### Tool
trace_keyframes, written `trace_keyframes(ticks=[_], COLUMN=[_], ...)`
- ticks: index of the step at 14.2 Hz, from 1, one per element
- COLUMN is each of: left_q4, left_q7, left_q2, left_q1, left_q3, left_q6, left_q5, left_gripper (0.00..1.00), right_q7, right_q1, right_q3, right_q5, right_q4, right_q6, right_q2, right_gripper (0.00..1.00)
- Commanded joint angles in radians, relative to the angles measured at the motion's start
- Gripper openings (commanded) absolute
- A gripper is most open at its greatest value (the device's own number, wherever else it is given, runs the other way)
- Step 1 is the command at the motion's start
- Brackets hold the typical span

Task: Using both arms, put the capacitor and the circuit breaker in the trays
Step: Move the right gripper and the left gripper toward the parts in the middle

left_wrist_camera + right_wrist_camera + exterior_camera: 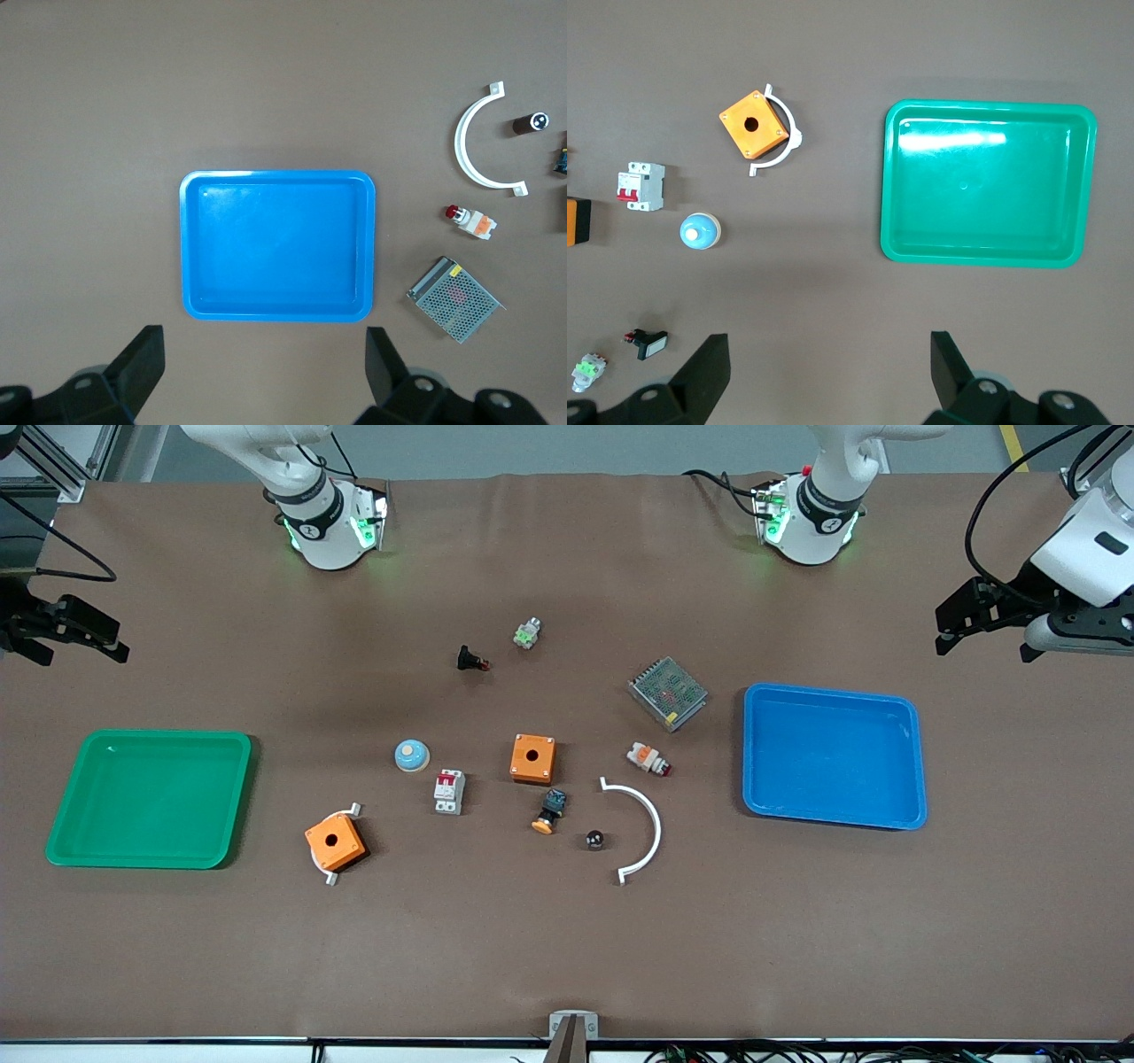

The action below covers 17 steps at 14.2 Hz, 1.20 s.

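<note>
Standing upright on the brown paper-like surface, the capacitor is a tiny dark cylinder with a shiny end, in the hollow of a white plastic arc, at about 4 o'clock from the blue-black button with orange cap. Well apart from it, the circuit breaker, a white-grey block with red levers, sits at about 8 o'clock from the middle orange box and 4 o'clock from the round blue dome.

Neither part is anywhere near fingers. The left gripper hovers with its fingers spread wide, by the glossy blue tray at the left arm's end. The right gripper, fingers likewise spread, hovers near the glossy green tray at the right arm's end. Both trays are rounded rectangles.
</note>
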Motion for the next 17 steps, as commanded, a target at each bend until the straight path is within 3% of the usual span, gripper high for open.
trace_keyframes(ticks=[1, 4, 8, 11, 15, 17], left_q4=[0.012, 0.003, 0.026, 0.038, 0.268, 0.3], left_q7=[-0.001, 0.021, 0.005, -0.06, -0.221, -0.281], left_q2=[0.003, 0.016, 0.153, 0.274, 0.569, 0.661], left_q1=[0.005, -0.013, -0.068, -0.117, -0.244, -0.284], left_q3=[-0.01, -0.013, -0.039, -0.068, -0.065, -0.065], left_q6=[-0.022, -0.014, -0.002, 0.104, 0.134, 0.229], left_q5=[0.006, 0.01, -0.025, -0.071, -0.067, -0.065], left_gripper=[1.0, 1.0, 1.0, 1.0, 1.0, 1.0], right_q7=[-0.015, -0.027, -0.015, 0.072, 0.189, 0.295], right_q1=[-0.01, -0.015, -0.001, 0.072, 0.196, 0.253], right_q3=[0.009, 0.006, 0.009, 0.012, 0.012, 0.012], right_q5=[-0.014, -0.015, -0.015, 0.0, 0.005, 0.005], right_q4=[0.008, 0.006, 0.008, 0.006, 0.006, 0.005], right_q6=[-0.016, -0.046, -0.04, 0.037, 0.18, 0.231], right_q2=[-0.001, -0.002, 0.022, 0.103, 0.229, 0.289], right_gripper=[1.0, 1.0, 1.0, 1.0, 1.0, 1.0])
